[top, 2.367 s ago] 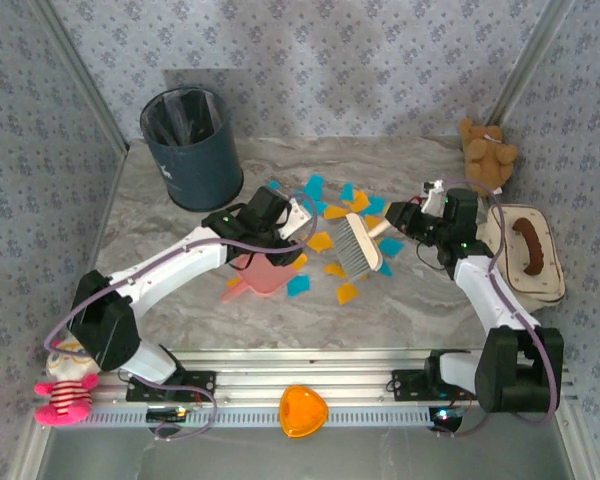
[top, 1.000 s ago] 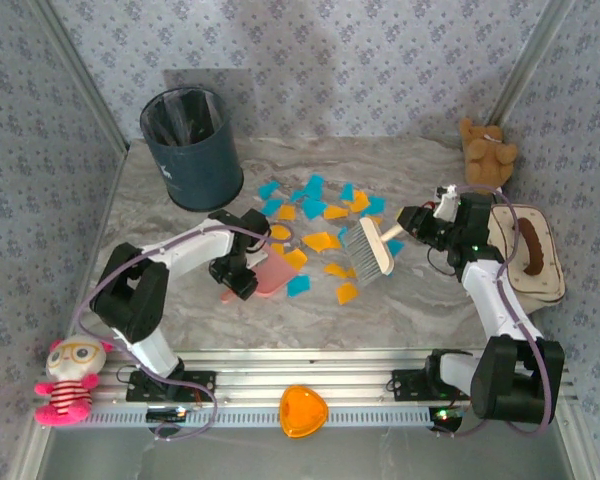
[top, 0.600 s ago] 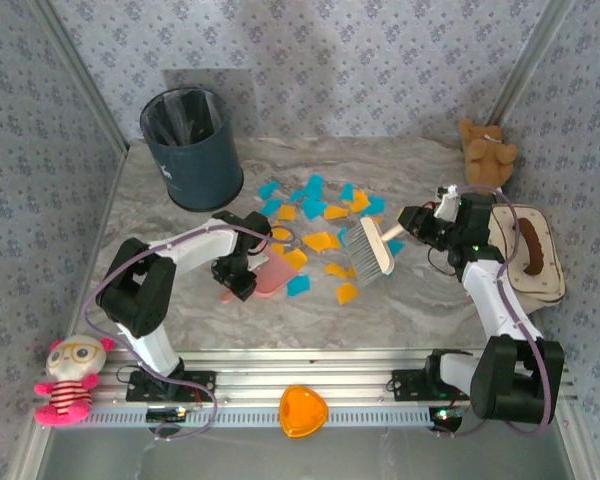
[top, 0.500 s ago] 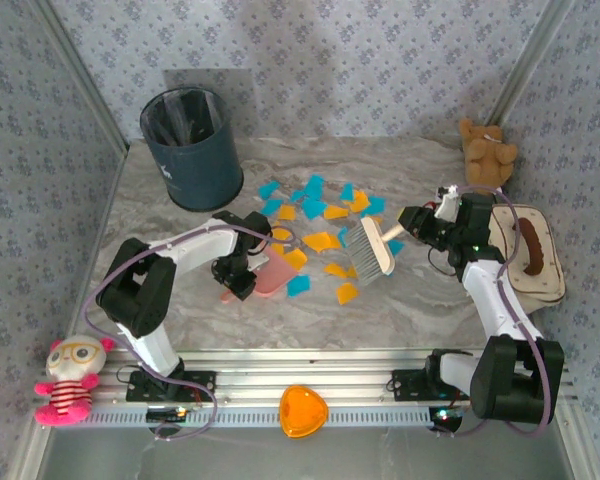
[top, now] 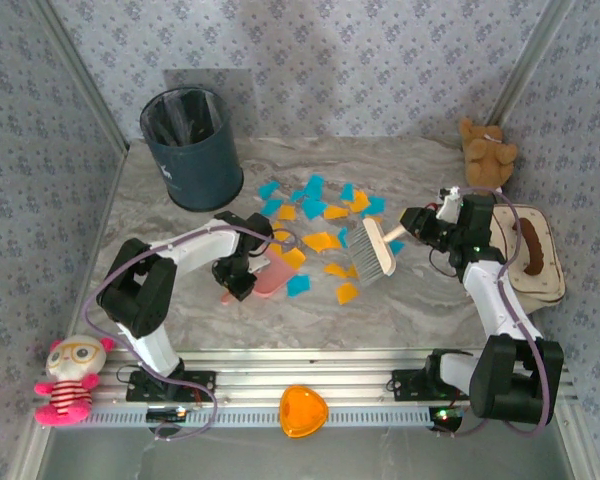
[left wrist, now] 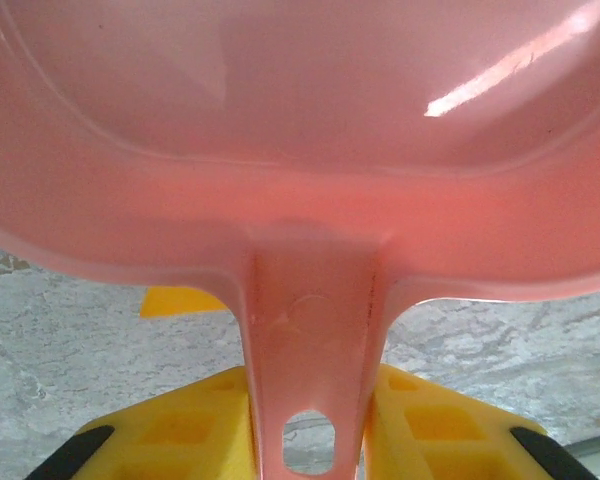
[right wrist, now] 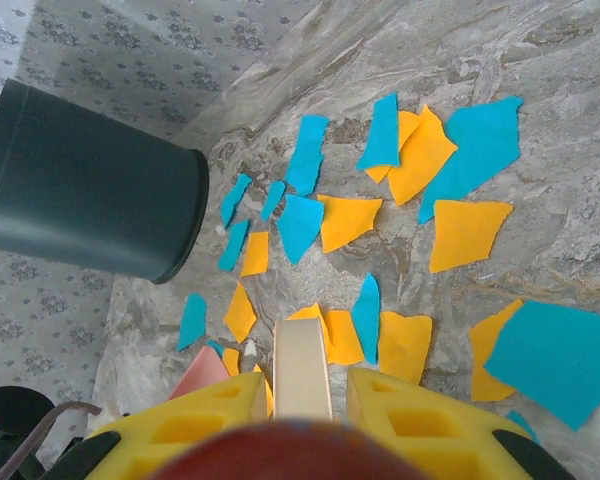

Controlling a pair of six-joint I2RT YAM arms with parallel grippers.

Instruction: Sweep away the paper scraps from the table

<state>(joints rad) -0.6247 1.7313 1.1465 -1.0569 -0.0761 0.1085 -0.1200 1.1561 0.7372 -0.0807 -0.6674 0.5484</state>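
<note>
Closing over the last second, the left tool [left wrist: 308, 410] now clamps the pink dustpan [left wrist: 300, 150] by its handle; the right tool [right wrist: 302, 385] grips the brush [top: 375, 248], its head among paper scraps [top: 320, 240] on the middle of the tabletop [top: 430, 310].

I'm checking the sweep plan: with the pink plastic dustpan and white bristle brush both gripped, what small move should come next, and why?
Probably the right gripper should draw the white bristle brush leftward toward the pink plastic dustpan, which the left gripper clamps by its handle: cyan and orange paper scraps lie on the grey marbled table between the two.
</note>
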